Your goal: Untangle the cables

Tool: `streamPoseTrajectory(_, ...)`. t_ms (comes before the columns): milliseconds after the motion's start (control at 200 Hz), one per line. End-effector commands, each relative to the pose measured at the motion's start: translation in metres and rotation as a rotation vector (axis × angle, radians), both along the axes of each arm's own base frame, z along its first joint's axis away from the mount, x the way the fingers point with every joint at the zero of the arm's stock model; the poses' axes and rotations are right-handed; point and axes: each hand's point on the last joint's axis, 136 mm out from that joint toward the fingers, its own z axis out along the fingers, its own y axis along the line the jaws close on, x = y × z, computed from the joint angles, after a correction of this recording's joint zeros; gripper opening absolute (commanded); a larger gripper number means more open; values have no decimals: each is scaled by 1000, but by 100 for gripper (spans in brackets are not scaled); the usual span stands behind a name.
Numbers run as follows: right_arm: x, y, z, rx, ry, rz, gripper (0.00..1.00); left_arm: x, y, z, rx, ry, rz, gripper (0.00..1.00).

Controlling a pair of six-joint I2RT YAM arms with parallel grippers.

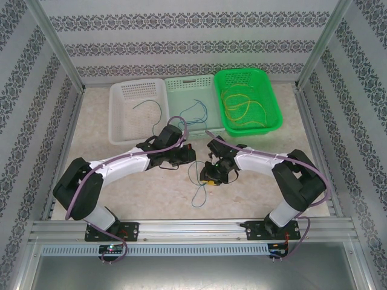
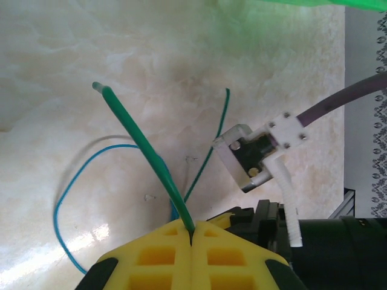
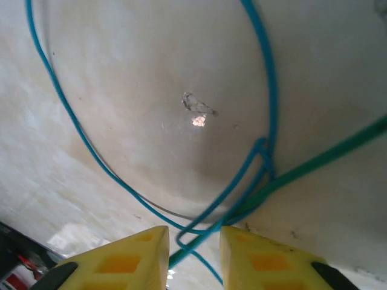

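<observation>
My left gripper [image 2: 191,234] is shut on a dark green cable [image 2: 140,147], which juts up and to the left from its yellow jaws. Behind it a blue cable [image 2: 65,196] loops over the table. My right gripper [image 3: 193,241] is open, low over the table, with a bend of the blue cable [image 3: 269,90] and the green cable [image 3: 326,157] crossing in the gap between its fingers. In the top view the left gripper [image 1: 183,156] and the right gripper [image 1: 211,175] stand close together at mid-table, with the blue cable [image 1: 197,194] trailing toward the near edge.
Three baskets line the back: a white basket [image 1: 124,127] with one cable, a pale green basket [image 1: 208,81] with blue cables, and a bright green basket [image 1: 272,99] with yellow cables [image 1: 242,109]. The right arm's wrist camera [image 2: 254,151] hangs close beside my left gripper.
</observation>
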Motion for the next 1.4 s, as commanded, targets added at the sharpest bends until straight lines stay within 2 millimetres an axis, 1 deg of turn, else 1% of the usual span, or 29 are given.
streamPoseTrajectory(0,10,3,6,-18,-46,14,17,-4,1,8,11,-38,-17,1)
streamPoseTrajectory(160,28,4,29,-4,-149,-3,0,-4,1,18,11,-70,-37,1)
streamPoseTrajectory(290,39,-3,50,15,-214,-32,0,-5,2,19,19,-81,-46,1)
streamPoseTrajectory(420,43,-24,67,-5,-265,-61,0,-6,6,17,30,-81,-43,1)
streamPoseTrajectory(500,47,-45,80,-21,-310,-103,0,-7,9,21,40,-98,-47,1)
streamPoseTrajectory(599,52,-77,104,-29,-397,-180,0,-7,14,31,59,-138,-67,1)
streamPoseTrajectory(709,56,-123,131,-76,-498,-299,0,-9,23,46,100,-196,-112,1)
streamPoseTrajectory(824,50,-172,145,-169,-558,-406,0,-13,36,67,174,-283,-175,1)
streamPoseTrajectory(869,45,-191,147,-214,-562,-443,0,-16,42,76,206,-322,-204,2)
streamPoseTrajectory(929,39,-212,148,-270,-562,-489,0,-15,56,84,268,-363,-203,2)
streamPoseTrajectory(979,36,-224,149,-290,-566,-518,0,-13,70,90,320,-391,-175,1)
streamPoseTrajectory(1024,35,-229,149,-297,-566,-535,0,-12,81,97,341,-413,-150,1)
streamPoseTrajectory(1099,35,-227,145,-274,-551,-531,0,-9,98,107,346,-438,-98,1)
streamPoseTrajectory(1214,33,-217,126,-226,-492,-510,0,-6,118,122,351,-481,-24,1)
streamPoseTrajectory(1344,29,-208,106,-200,-448,-507,0,-1,133,138,360,-524,27,1)
streamPoseTrajectory(1394,27,-201,99,-185,-446,-494,0,3,137,142,367,-533,44,1)
